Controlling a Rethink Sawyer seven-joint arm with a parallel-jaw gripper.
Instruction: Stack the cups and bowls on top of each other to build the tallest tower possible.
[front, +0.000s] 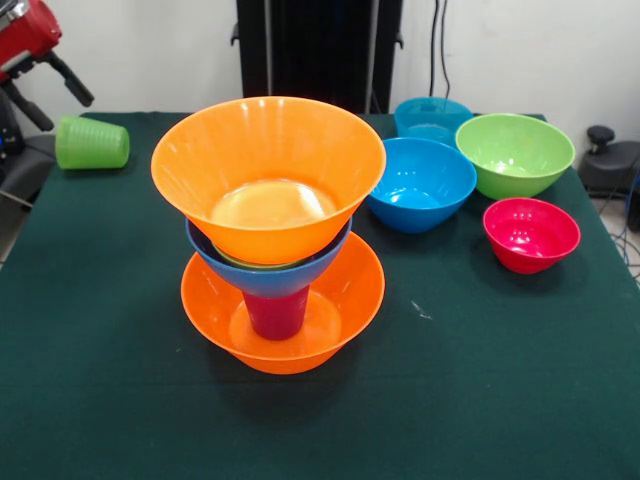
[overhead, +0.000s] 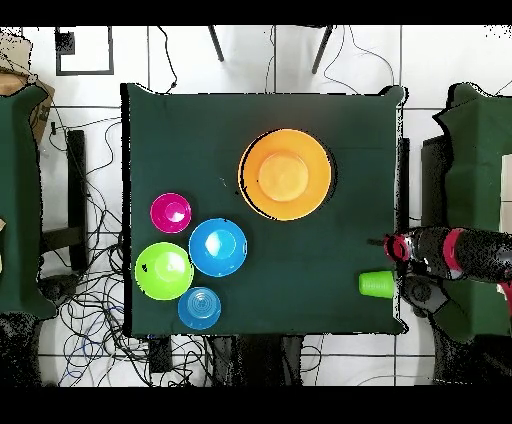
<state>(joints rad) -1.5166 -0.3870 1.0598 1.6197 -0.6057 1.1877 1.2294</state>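
Nearest: tower (front: 272, 240), left of table centre on the green table (front: 100, 400). Stacked bottom-up as orange bowl (front: 330, 320), upright crimson cup (front: 276, 312), blue bowl (front: 270, 278), then a second orange bowl (front: 268, 175) on top, visibly tilted toward the near side. Main risk: wide bowls balanced on one narrow cup, so any side nudge or off-centre placement probably tips the lot. Farther right, well apart from the tower: red-pink bowl (front: 531, 233), medium blue bowl (front: 420, 183), lime green bowl (front: 515, 152), teal-blue bowl (front: 432, 118) farthest. Far left: light green cup (front: 92, 142) lying on its side near the table edge, could roll off if clipped. Gripper (overhead: 392, 245) just beside that cup at the edge; fingers wide open, holding nothing.
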